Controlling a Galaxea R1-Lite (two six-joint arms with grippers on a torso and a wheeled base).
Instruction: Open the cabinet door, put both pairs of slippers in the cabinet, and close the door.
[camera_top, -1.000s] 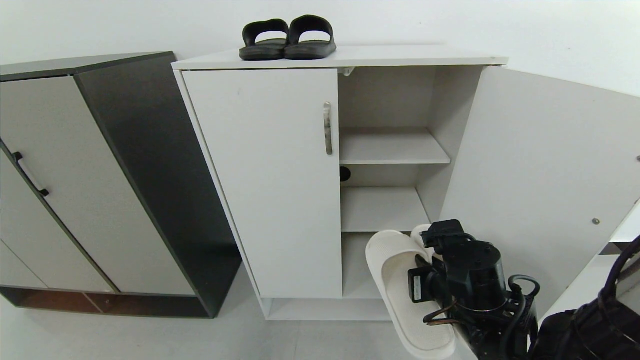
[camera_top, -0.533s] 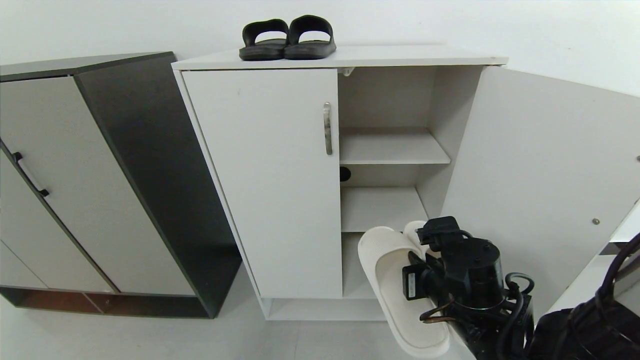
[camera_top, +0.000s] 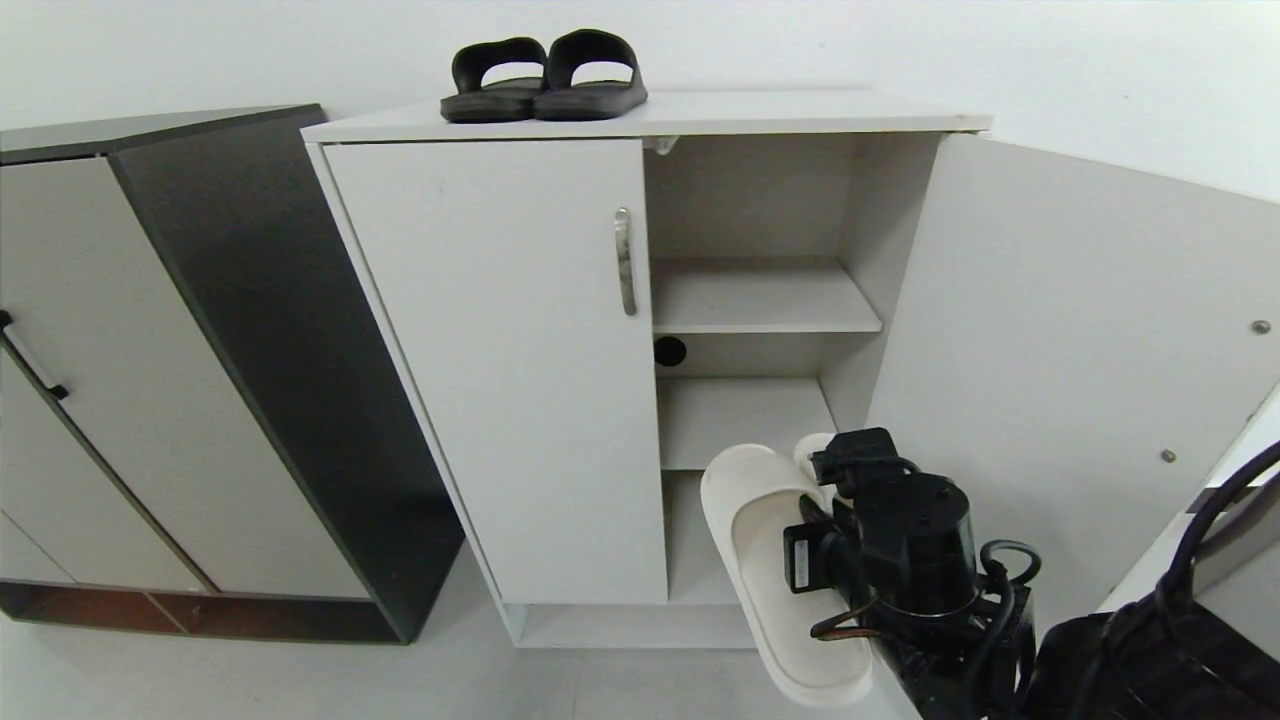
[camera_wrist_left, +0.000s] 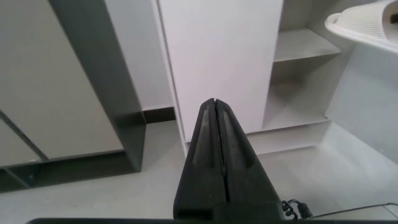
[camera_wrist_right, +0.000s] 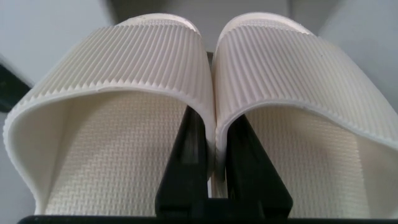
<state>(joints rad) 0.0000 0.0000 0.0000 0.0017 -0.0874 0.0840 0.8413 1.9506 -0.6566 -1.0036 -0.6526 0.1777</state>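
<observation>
In front of the cabinet, its right door open, the right tool is clamped on the white slippers, unshelved. The black slippers sit on top, and the left tool is pressed together, empty.

The cabinet is faced in smooth, matt white laminate, and its handle is seen as brushed metal with a dull sheen. The black slippers are moulded from matt, rubbery foam. The white slippers are made of a similar soft foam (straps finely ribbed, footbeds stamped with a small herringbone grain). The right pincer and left pincer are formed of matt black plastic. The dark cabinet is finished in matt charcoal board.
</observation>
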